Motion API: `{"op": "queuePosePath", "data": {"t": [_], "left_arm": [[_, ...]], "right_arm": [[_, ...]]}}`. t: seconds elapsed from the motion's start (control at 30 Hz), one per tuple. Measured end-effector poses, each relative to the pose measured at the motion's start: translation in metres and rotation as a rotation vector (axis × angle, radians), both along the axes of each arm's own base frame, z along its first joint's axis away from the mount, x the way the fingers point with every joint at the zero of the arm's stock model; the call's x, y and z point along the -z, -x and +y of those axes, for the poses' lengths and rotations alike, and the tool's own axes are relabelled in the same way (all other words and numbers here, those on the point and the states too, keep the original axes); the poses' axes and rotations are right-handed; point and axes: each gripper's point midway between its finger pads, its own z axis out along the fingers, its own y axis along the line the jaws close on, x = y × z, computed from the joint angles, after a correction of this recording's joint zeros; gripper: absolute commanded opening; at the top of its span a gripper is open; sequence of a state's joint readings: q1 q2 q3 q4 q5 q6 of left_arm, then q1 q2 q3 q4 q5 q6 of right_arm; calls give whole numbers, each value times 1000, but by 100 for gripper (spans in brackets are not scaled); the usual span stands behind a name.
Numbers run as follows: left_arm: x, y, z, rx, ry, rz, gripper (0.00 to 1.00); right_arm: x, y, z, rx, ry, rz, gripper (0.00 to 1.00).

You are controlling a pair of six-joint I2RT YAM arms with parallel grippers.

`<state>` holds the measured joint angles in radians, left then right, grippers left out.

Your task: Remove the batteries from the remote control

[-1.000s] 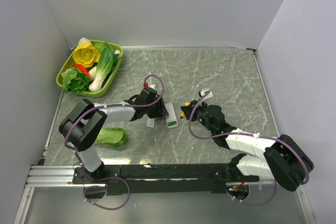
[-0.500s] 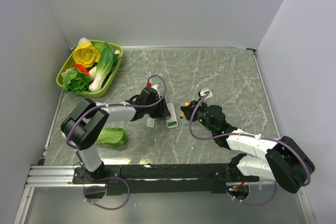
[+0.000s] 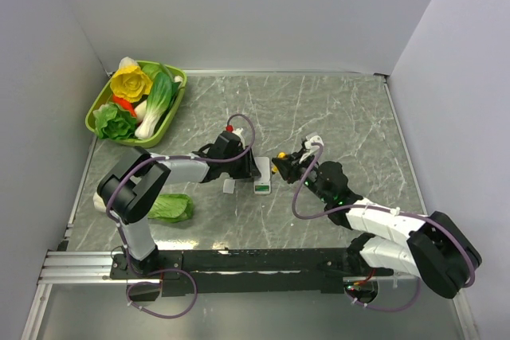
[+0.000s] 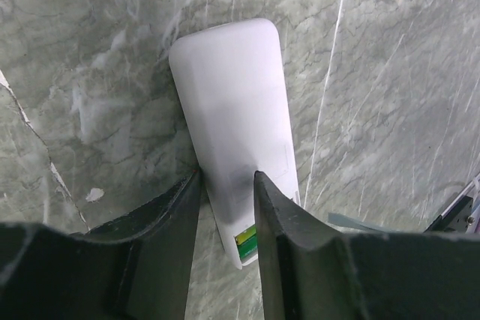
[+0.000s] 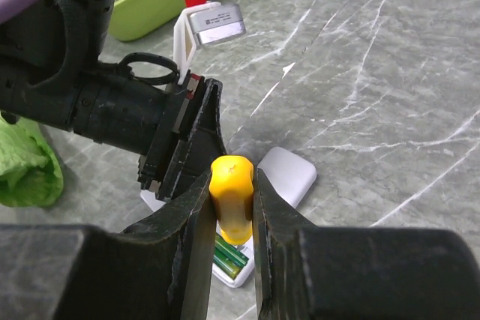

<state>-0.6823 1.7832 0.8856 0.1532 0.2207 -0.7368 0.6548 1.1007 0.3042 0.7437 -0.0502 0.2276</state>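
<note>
Your left gripper (image 4: 225,207) rests part open against the remote control (image 4: 232,118) at table centre to steady it, while your right gripper (image 5: 231,207), at its three o'clock, stays clamped on the yellow screwdriver (image 5: 231,192) to lever out the batteries (image 5: 229,254).

the screwdriver (image 5: 232,196) shaft is hidden between the fingers; it partly covers the batteries (image 5: 229,254).
</note>
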Motion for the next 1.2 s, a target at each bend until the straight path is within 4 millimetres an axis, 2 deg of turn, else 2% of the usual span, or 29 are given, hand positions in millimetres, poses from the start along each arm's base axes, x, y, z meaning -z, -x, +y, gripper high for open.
{"op": "queuePosePath", "data": {"t": [0.27, 0.5, 0.77, 1.2], "left_arm": [[1, 0, 0, 0, 0, 1, 37], [1, 1, 0, 3, 3, 0, 36], [1, 1, 0, 4, 2, 1, 35], [1, 2, 0, 25, 1, -6, 34]], "right_arm": [[14, 1, 8, -61, 54, -13, 0], [12, 10, 17, -156, 107, -79, 0], [29, 21, 23, -254, 182, -82, 0], [30, 24, 29, -319, 225, -137, 0]]}}
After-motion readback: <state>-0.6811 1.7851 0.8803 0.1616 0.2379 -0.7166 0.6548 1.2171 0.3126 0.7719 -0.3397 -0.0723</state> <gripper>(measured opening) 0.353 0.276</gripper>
